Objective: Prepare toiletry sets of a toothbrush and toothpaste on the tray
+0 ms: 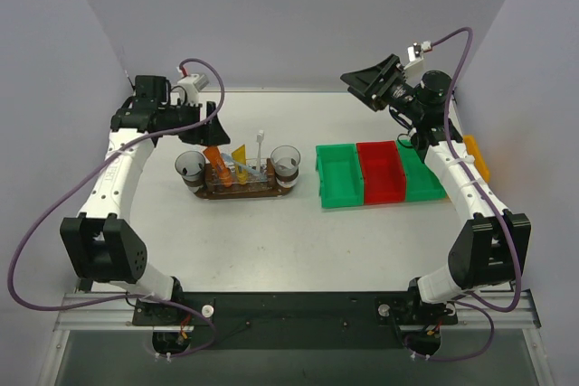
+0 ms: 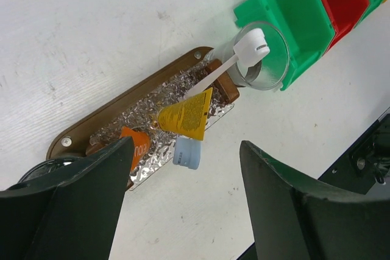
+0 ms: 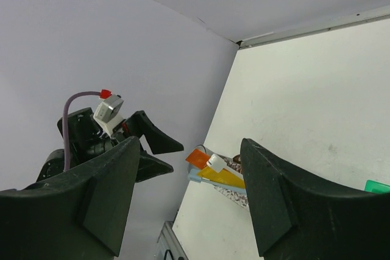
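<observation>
Left wrist view: your left fingers [image 2: 73, 199] hang wide and empty above the tray [image 2: 109, 120], whose long axis runs from lower left to upper right. A toothbrush [image 2: 226, 65] and a toothpaste tube [image 2: 186, 114] rest on it, below. The right fingers [image 3: 286, 193], also wide and empty, stand well apart, so the left arm is nearer.

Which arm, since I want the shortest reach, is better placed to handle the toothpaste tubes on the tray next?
Left. The left gripper hangs well above the tray, jaws open, with the toothpaste tubes directly below in its wrist view. The right gripper is raised beyond the bins, far from the tray.
</observation>
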Controlling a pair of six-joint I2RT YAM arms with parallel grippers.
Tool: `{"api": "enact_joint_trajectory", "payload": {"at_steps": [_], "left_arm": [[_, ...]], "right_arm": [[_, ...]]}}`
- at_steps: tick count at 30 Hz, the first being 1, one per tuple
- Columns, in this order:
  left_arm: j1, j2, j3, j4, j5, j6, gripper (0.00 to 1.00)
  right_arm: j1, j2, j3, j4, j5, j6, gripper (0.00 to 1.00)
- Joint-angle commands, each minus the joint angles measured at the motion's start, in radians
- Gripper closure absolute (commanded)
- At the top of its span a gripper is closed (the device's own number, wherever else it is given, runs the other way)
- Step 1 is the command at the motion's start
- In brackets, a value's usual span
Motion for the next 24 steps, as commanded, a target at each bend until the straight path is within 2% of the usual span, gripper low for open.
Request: {"api": "enact_joint_trajectory", "payload": {"at_steps": [1, 6, 10, 13, 17, 19, 24], "left_arm": [[0.035, -0.078, 0.034, 0.144, 0.054, -0.093, 0.2], [0.055, -0.135, 0.017, 0.276, 0.022, -0.229, 0.19], [0.055, -0.242, -0.058, 0.449, -0.079, -0.332, 0.19], [0.055, -0.302, -0.084, 0.508, -0.142, -0.375, 0.19], [0.055, -0.357, -0.118, 0.502, -0.211, -0.373, 0.18], [0.055, -0.384, -0.135, 0.496, -0.219, -0.364, 0.13], [0.055, -0.441, -0.196, 0.5, -0.259, -0.389, 0.1]], "right_arm": [[-0.003, -0.048, 0.005, 0.035, -0.013, -0.047, 0.38], [-0.006, -0.09, 0.014, -0.04, -0.003, -0.105, 0.39], [-0.006, -0.138, 0.055, -0.222, 0.022, -0.235, 0.39], [-0.006, -0.19, 0.06, -0.304, 0.059, -0.317, 0.39], [-0.005, -0.261, 0.034, -0.375, 0.131, -0.404, 0.39], [-0.003, -0.31, -0.004, -0.381, 0.183, -0.429, 0.39], [-0.005, -0.412, -0.09, -0.373, 0.287, -0.452, 0.39]]}}
